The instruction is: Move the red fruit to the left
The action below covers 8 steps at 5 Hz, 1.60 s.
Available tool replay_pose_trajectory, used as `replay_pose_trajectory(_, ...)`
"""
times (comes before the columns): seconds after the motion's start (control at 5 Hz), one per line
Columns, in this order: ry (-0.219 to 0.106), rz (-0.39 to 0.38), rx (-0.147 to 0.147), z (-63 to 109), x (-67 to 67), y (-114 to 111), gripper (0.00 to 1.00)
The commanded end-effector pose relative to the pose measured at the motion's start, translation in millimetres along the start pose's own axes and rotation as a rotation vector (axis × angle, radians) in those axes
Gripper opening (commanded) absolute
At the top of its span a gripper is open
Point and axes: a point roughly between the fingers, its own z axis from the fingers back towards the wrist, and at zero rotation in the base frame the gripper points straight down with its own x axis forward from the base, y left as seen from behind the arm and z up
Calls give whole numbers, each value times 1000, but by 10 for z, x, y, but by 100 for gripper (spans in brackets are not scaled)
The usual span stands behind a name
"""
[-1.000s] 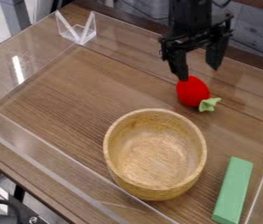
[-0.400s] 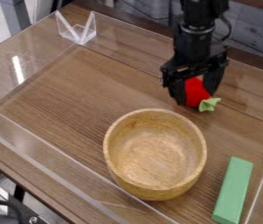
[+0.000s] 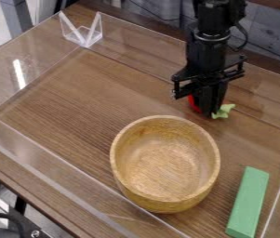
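The gripper [image 3: 206, 100] is pointing straight down and is pinching in narrow, its two dark fingers [image 3: 191, 92] drawn close together in front of the red fruit [image 3: 209, 96]. The fruit is sitting behind them, low against the wooden table [image 3: 80, 98].

The fruit is lying at about 1 o'clock from the wooden bowl [image 3: 120, 139], near its rim but apart from it, toward the right side of the clear-walled tray [image 3: 31, 58].

Most of the fruit is hiding behind the fingers. Only a thin red strip is showing to their left, and the green leafy stem [image 3: 224, 111] is poking out at about 4 o'clock from the fingertips. The fingertips themselves are merging with the dark shadow under them, so the exact contact points are hard to make out.

The arm [image 3: 214, 28] is running out of the picture at 12 o'clock. The green block [image 3: 247, 202], at about 4 o'clock from the bowl, is lying near the bottom edge. The clear walls are showing mostly as glare and bright edges.
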Motion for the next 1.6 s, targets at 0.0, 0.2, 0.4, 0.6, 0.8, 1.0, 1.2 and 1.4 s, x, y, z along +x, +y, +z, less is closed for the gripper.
replay_pose_trajectory(0.0, -8, -7, -114, 513, 42, -69, 0)
replay_pose_trajectory(0.2, 19, -4, -153, 823, 103, 29, 0)
replay_pose_trajectory(0.4, 29, 11, -191, 1111, 188, 171, 0)
replay_pose_trajectory(0.6, 25, 19, -184, 1082, 119, 180, 0)
replay_pose_trajectory(0.8, 16, 36, -156, 920, 28, 132, 0)
replay_pose_trajectory(1.0, -12, 64, -143, 760, 14, 8, 100)
replay_pose_trajectory(1.2, -37, 87, -129, 553, -29, -130, 100)
replay_pose_trajectory(1.4, -74, 93, -123, 360, -52, -227, 100)
